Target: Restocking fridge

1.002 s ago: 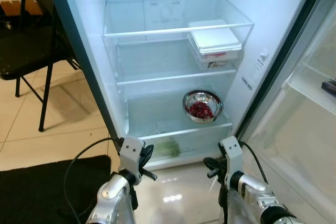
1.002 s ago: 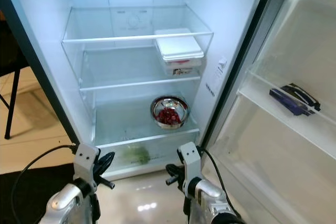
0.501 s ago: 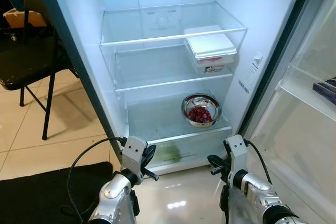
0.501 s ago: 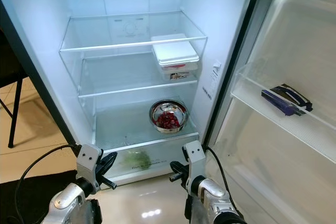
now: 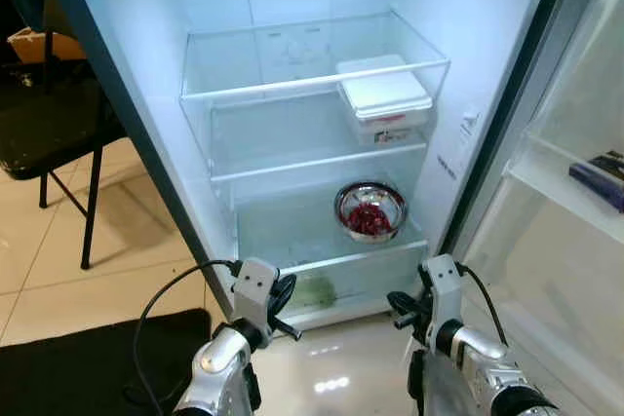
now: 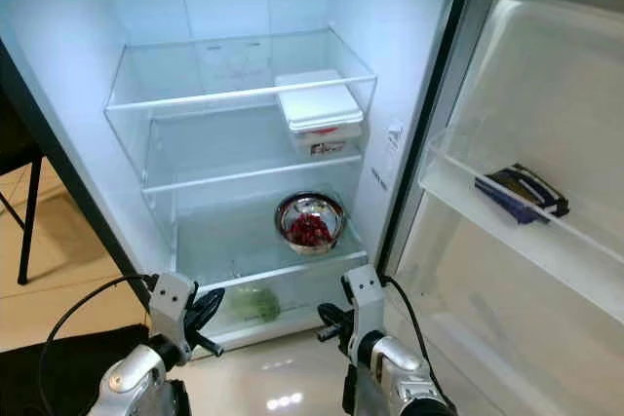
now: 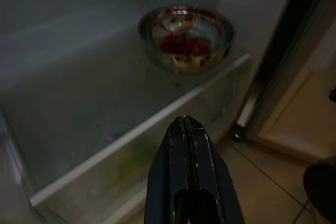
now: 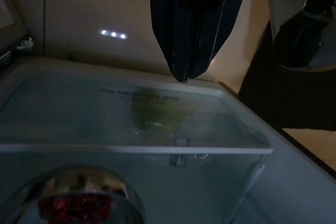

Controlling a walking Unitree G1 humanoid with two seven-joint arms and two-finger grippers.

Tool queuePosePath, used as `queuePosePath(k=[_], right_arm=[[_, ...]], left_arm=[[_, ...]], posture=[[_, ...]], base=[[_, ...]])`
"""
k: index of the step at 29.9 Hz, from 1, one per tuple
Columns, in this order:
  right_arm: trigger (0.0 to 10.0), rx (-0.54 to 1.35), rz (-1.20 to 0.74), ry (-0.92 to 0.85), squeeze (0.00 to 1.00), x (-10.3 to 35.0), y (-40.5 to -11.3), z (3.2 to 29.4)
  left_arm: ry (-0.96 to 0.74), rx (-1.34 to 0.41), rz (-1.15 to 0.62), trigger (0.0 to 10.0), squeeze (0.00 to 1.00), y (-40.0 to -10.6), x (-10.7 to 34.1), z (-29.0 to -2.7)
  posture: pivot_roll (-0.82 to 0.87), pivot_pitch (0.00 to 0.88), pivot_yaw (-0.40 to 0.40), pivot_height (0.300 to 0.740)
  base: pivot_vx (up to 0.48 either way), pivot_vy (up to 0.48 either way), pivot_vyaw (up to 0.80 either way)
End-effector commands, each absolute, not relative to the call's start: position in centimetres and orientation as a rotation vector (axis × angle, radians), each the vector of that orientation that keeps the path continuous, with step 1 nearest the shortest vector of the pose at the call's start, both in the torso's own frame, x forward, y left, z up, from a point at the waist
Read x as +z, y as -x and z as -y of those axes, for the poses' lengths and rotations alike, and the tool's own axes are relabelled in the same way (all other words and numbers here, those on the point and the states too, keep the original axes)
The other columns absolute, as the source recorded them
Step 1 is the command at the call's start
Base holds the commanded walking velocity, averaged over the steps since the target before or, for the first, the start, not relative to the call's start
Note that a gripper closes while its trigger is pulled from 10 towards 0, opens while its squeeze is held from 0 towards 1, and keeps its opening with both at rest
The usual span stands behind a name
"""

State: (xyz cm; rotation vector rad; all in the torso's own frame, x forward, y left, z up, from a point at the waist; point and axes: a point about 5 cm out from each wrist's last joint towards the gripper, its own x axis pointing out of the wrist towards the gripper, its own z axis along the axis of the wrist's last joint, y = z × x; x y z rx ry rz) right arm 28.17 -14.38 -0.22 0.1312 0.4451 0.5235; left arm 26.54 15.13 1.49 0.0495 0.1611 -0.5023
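Observation:
The fridge [image 5: 146, 94] stands open before me. A white lidded container [image 5: 383, 94] sits at the right of the middle glass shelf. Below it, a steel bowl of red bits [image 5: 370, 211] rests on the lower shelf, and it is also in the left wrist view as the bowl [image 7: 186, 38]. Something green [image 6: 255, 304] lies in the clear bottom drawer. My left gripper [image 7: 185, 119] is shut and empty, held low in front of the drawer. My right gripper [image 8: 185, 80] is also shut and empty, low near the fridge's bottom right corner.
The fridge door [image 6: 546, 75] stands open at my right, with a dark blue packet [image 6: 520, 192] on its shelf. A black chair [image 5: 49, 114] stands at the left on the tiled floor. A black mat [image 5: 88, 358] lies at the lower left.
The whole picture has shifted, so more of the fridge's top and the door shelf now shows. Both grippers stay shut and low, and the fridge contents have not moved.

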Motion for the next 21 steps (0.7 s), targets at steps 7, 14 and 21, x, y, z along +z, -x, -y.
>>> queuePosePath(k=[7,14,21], right_arm=[[10.0,0.502,-0.432,-0.137,0.0,-0.1,-28.3,14.7],[10.0,0.492,-0.431,-0.141,0.0,-0.1,-28.3,14.8],[10.0,0.486,-0.438,-0.137,0.0,-0.3,-28.1,14.8]], left_arm=[[-0.046,-0.5,-0.178,10.0,0.0,-26.4,1.0,-15.2],[-0.046,-0.493,-0.21,10.0,0.0,-25.9,0.4,-15.3],[-0.049,-0.488,-0.244,10.0,0.0,-25.5,-0.3,-15.5]], posture=[[0.05,0.0,-0.022,0.594],[0.05,0.0,-0.024,0.594],[0.04,0.0,-0.018,0.594]], base=[[0.0,0.0,0.0],[0.0,0.0,0.0],[0.0,0.0,0.0]])
